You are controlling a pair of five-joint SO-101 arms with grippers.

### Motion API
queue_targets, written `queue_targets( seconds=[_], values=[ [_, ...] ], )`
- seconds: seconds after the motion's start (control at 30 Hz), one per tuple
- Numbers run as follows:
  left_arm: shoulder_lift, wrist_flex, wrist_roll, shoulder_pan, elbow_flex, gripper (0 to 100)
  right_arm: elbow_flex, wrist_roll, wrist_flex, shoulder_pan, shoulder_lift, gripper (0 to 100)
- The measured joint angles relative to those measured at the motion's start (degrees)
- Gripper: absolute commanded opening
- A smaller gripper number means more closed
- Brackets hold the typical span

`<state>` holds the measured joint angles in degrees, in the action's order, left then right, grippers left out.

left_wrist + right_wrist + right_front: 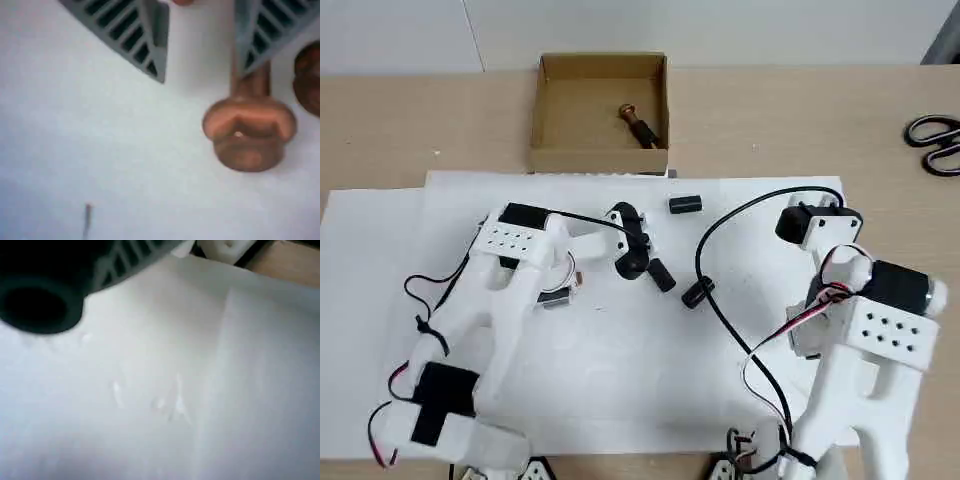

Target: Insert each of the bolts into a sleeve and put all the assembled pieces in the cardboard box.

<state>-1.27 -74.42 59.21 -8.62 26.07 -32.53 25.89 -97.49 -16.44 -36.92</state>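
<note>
The left wrist view shows the left gripper [202,72] open, its grey ribbed fingers [130,35] wide apart above the white paper [100,150]. A copper bolt [247,127] lies on the paper. Its shaft runs beneath one finger and its flanged head sits just past the tips; nothing is clamped.

In the right wrist view, a black sleeve [35,305] sits right at the right gripper [125,260], hollow end toward the camera. Whether that gripper clamps it cannot be told.

The high view adds a loose sleeve [685,204] farther out on the paper. Beyond it, on the wooden worktop [770,110], the cardboard box [590,158] holds one assembled piece [640,127].
</note>
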Motion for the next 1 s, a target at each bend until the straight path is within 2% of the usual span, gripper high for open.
queue_targets(
  seconds=[0.4, 0.57, 0.77, 1.0],
  values=[
    [-4.9, 4.0, 0.0, -0.2, -0.1, 9, 0.0, 0.0, 0.0, 0.0, 0.0, 0.3],
    [-4.9, 4.0, 0.0, -0.2, -0.1, 0, 0.0, 0.0, 0.0, 0.0, 0.0, 0.3],
    [-5.7, 0.2, 0.0, -0.3, -3.0, 1, 0.0, 0.0, 0.0, 0.0, 0.0, 0.3],
    [-5.8, 0.4, 0.0, 0.0, -6.1, 1, 0.0, 0.0, 0.0, 0.0, 0.0, 0.3]
  ],
)
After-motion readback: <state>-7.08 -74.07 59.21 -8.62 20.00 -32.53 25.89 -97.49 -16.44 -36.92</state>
